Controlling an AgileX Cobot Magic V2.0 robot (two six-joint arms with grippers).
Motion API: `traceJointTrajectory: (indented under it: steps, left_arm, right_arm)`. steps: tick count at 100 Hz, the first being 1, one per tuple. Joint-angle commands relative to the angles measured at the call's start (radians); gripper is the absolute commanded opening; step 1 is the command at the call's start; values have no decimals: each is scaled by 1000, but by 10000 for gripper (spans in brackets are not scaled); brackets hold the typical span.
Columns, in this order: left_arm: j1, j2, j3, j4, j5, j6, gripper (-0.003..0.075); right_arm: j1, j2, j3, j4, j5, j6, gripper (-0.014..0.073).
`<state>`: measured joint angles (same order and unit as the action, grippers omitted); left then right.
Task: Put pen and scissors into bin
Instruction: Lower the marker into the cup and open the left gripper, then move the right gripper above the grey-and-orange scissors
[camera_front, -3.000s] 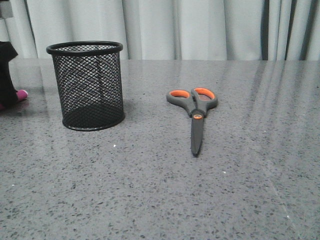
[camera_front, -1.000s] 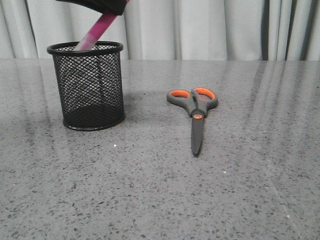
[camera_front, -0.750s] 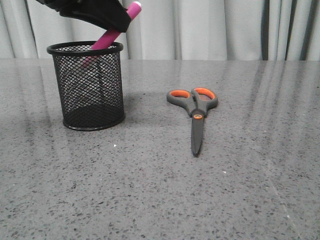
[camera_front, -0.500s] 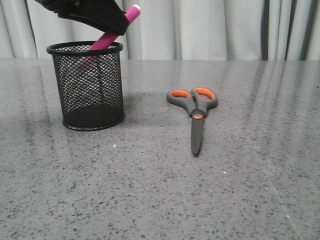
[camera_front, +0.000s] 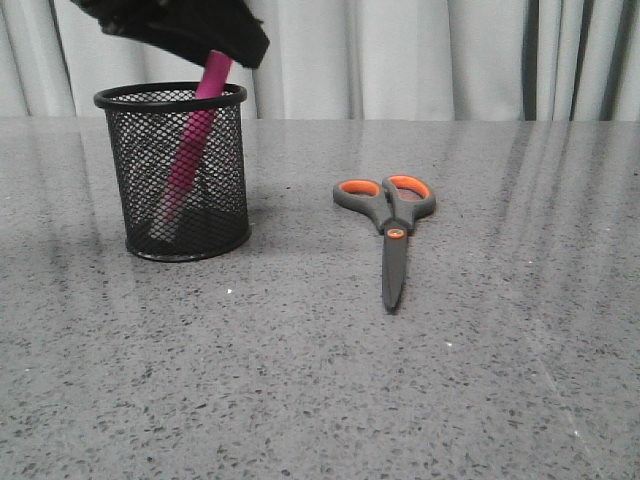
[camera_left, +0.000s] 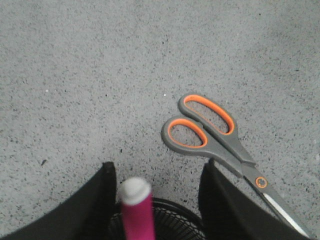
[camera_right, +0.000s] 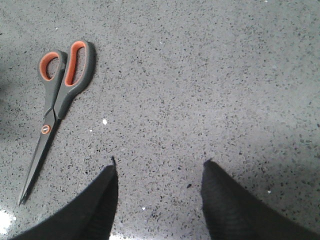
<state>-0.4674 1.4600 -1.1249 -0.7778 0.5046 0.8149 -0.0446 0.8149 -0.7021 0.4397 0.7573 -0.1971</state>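
The black mesh bin (camera_front: 170, 97) stands at the left of the table. The pink pen (camera_front: 190, 150) leans inside it, lower end near the bin's floor, top just above the rim. My left gripper (camera_front: 215, 45) hovers right over the bin, open. In the left wrist view the pen (camera_left: 136, 210) is blurred between the spread fingers of that gripper (camera_left: 157, 172), near one finger, above the bin's rim (camera_left: 185, 212). The scissors (camera_front: 393, 235) lie flat to the right of the bin, handles to the back. My right gripper (camera_right: 159, 167) is open and empty above bare table, beside the scissors (camera_right: 57, 105).
The grey speckled table (camera_front: 320, 390) runs to a pale curtain (camera_front: 400, 50) at the back. The scissors also show in the left wrist view (camera_left: 220, 145), just past the bin.
The pen was carried from the far left to above the bin, held tilted over the rim. Now it has dropped down inside the bin and the left fingers stand apart.
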Motion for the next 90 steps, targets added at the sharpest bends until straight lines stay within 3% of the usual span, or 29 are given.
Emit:
traceJointTrajectory:
  steps: [1,17,34,67,90]
  left_arm:
    - [4,-77,-31,-17,-43,-3,375]
    - [47,-173,-31,28,-52,-3,363]
    - [158,-257,-31,64,-9,-3,363]
    - [418,-342,-31,28,229,-15,363]
    - [447,-342,-31,31,284,-15,363]
  right_arm:
    - [0,4,-38,24,-41,-12,340]
    - [0,4,-38,40,-42,-12,340]
    - [0,4,-38,85,-41,-12,340]
    - [0,4,-38,148,-53,-12,340]
    - [0,4,-38,170,-53,-12,340]
